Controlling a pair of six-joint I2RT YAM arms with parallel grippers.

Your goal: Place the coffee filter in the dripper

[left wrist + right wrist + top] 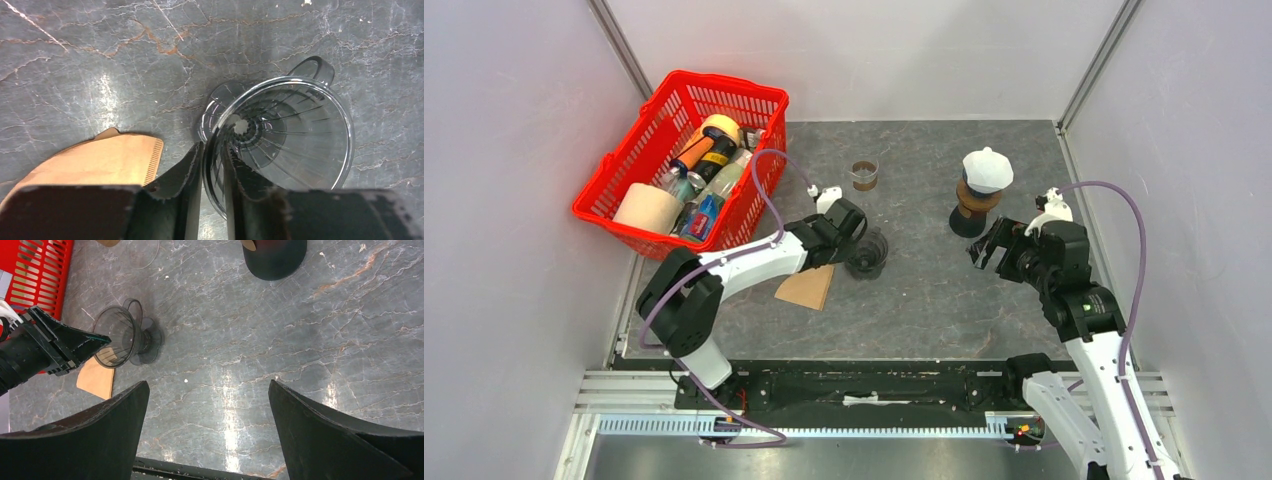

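Left wrist: left end effector [213, 152] is closing on dripper [295, 135] rim.

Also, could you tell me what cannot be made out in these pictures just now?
- Left wrist view: the left fingers straddle the dripper wall; whether they pinch the glass is unclear.
- Left wrist view: the coffee filter has its near part hidden by the same fingers.
- Top view: labels in the red basket are too small.
- Right wrist view: the black base is cut off by the top edge.
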